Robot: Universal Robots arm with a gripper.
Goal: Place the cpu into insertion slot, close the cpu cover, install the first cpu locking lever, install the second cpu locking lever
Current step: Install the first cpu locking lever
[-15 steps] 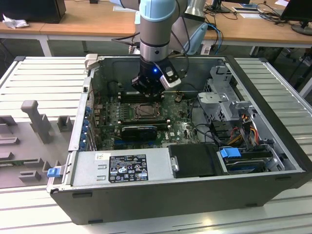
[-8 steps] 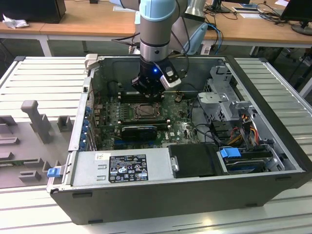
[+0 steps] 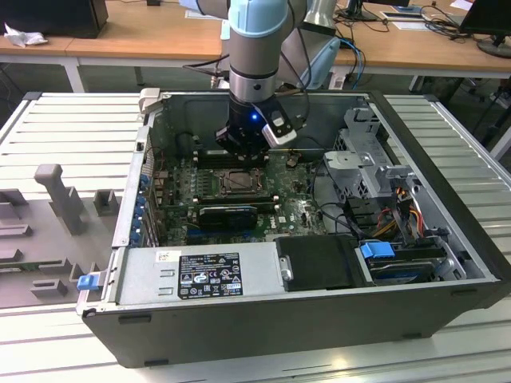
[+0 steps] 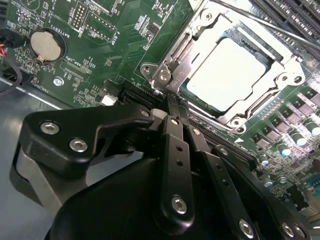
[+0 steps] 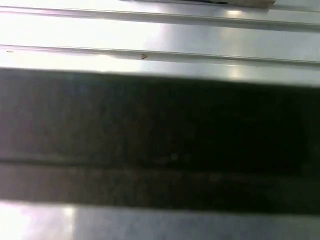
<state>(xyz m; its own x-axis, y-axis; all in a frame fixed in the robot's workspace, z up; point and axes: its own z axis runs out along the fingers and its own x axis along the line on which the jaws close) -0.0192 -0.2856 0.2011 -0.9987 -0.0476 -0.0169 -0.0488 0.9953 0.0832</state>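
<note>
1. Nearest in the exterior view, the power supply (image 3: 200, 275) lies along the case's (image 3: 263, 327) front wall.
2. Mid-board, the cpu (image 4: 230, 75) sits in the slot (image 4: 272, 62), cover (image 4: 192, 50) closed over it.
3. Just beyond, the gripper (image 4: 172, 100) hangs with fingers (image 4: 175, 145) pressed together, grasping nothing, tips at the cover's edge.

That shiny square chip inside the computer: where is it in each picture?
Exterior view: the cpu sits mid-motherboard, just below the hand.
Second wrist view: it is the pale square framed by the cpu cover, beyond the hand.
First wrist view: I cannot make it out.
Shared landmark: the cover's metal frame.
</note>
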